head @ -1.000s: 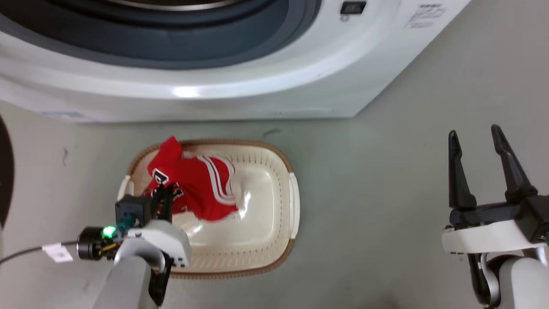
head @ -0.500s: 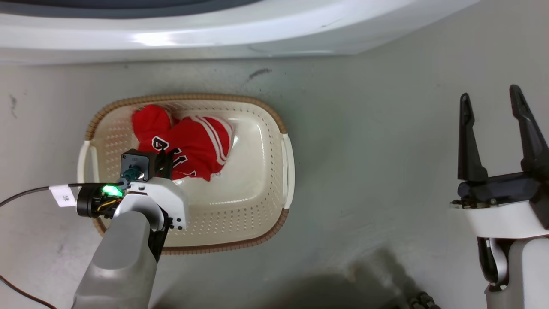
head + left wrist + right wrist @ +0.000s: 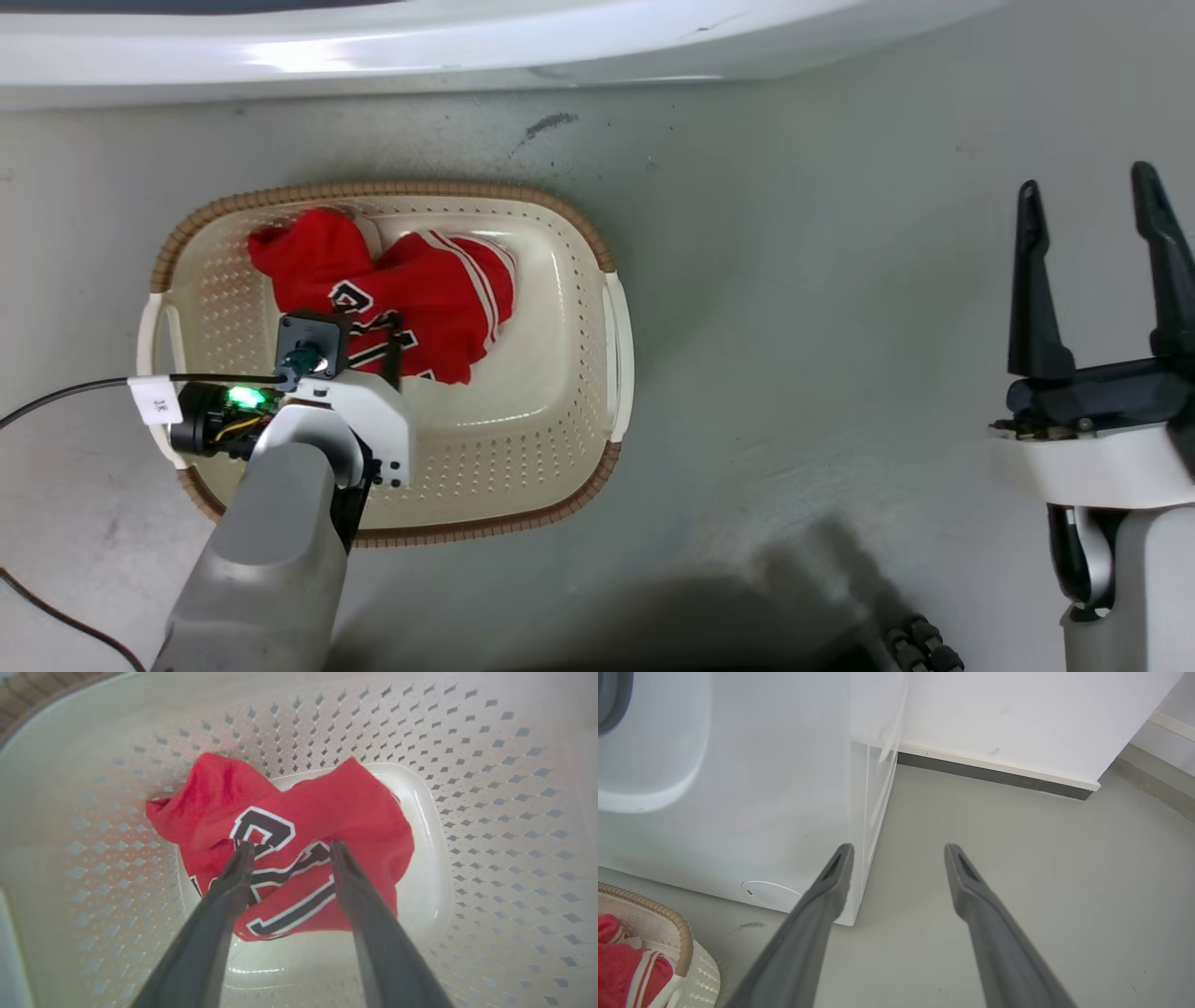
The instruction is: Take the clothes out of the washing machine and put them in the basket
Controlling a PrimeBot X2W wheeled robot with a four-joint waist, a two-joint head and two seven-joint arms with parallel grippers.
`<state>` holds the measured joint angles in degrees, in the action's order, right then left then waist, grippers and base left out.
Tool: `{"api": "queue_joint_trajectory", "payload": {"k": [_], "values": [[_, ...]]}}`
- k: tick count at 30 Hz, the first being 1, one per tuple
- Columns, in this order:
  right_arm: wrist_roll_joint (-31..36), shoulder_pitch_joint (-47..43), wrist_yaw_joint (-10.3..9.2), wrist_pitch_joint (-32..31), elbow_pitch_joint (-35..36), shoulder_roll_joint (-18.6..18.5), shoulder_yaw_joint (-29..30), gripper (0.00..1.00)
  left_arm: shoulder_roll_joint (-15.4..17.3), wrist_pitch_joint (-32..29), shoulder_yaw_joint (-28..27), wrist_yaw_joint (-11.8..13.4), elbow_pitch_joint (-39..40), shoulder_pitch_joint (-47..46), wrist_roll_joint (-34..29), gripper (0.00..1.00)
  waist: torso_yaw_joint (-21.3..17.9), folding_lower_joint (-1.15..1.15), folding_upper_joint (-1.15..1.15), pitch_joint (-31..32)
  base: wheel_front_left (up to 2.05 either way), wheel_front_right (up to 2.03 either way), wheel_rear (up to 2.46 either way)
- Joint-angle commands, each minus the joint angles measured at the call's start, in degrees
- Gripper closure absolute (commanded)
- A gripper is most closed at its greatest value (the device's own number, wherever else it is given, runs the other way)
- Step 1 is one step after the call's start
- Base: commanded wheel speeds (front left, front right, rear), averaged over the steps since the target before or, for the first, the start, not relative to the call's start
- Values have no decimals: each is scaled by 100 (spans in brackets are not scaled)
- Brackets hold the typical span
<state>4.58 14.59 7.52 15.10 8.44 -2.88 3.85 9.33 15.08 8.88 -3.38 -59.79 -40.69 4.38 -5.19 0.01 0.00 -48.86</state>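
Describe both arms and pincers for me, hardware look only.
Each pincer has two long dark tapering fingers: left pincer, right pincer. Wrists are white, forearms pale grey. The left wrist carries a green light and a black cable with a white tag.

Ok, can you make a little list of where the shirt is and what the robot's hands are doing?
shirt: red jersey, crumpled inside the basket
basket: on the floor, in front of the washer
left gripper: open, over the jersey
right gripper: open, empty, off to the side
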Motion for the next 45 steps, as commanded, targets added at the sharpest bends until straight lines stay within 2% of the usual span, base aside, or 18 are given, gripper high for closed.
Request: {"api": "queue_joint_trajectory", "payload": {"k": [1, 12, 20, 28, 30, 37, 42, 45], "values": [[53, 78, -6, 11, -49, 1, -28, 0, -29, 13, 25, -22, 43, 66, -17, 0, 28, -1, 0, 108, 0, 0, 0], [150, -61, -6, 11, -463, -2, -185, 0, -58, 13, 187, -245, 886, 1041, -22, 0, 37, -1, 0, 1171, 0, 0, 0], [-5, -320, -6, 11, -792, 0, -191, 0, -3, 14, 493, -227, 2119, 1832, -325, 0, 70, -1, 0, 1901, 0, 0, 0], [-137, -581, -6, 11, -974, 1, -215, 0, 57, 13, 280, -221, 3328, 2413, -133, 0, 33, -1, 0, 2505, 0, 0, 0], [-176, -616, -6, 11, -978, 0, -203, 0, 81, 14, 124, -253, 3636, 2398, 18, 0, 27, -1, 0, 2564, 0, 0, 0], [-356, -639, -6, 11, -1011, 0, -323, 0, 495, 13, -46, -354, 4213, 1938, 13, 0, -147, -1, 0, 2569, 0, 0, 0], [-453, -629, -6, 11, -1020, 1, -345, 0, 777, 13, -54, -381, 4193, 1530, 66, 0, -339, -1, 0, 2470, 0, 0, 0], [-563, -610, -6, 10, -1021, 2, -375, 0, 1030, -249, 57, -393, 3910, 932, 154, 0, -545, -1, 0, 2279, 0, 0, 0]]}}
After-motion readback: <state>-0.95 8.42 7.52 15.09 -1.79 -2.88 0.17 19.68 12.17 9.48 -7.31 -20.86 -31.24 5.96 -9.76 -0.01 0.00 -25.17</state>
